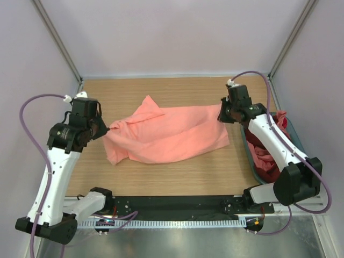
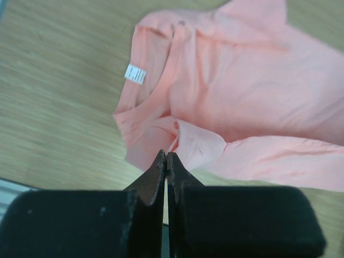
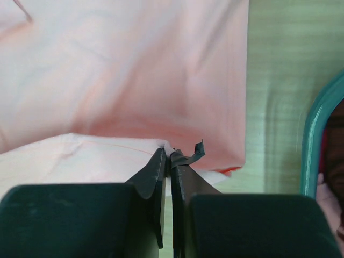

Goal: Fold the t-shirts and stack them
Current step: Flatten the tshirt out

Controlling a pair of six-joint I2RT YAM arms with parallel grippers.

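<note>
Wooden table (image 1: 161,183) holds a rumpled salmon-pink t-shirt (image 1: 166,134), left gripper (image 1: 107,129) and right gripper (image 1: 221,115) clenched on opposite edges, where such thin pinches could slip.

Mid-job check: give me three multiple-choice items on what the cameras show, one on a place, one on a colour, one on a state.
1. Where on the table does the basket stand? A) right side B) left side C) far middle
2. What colour is the t-shirt lying on the table? A) maroon B) white C) salmon-pink
3. How are the left claw and right claw? A) both open B) both shut on the t-shirt C) only the left shut

Answers: 1 A, its teal rim shows at the overhead view's right; 2 C, plain in all views; 3 B, each wrist view shows it closed with cloth pinched.
</note>
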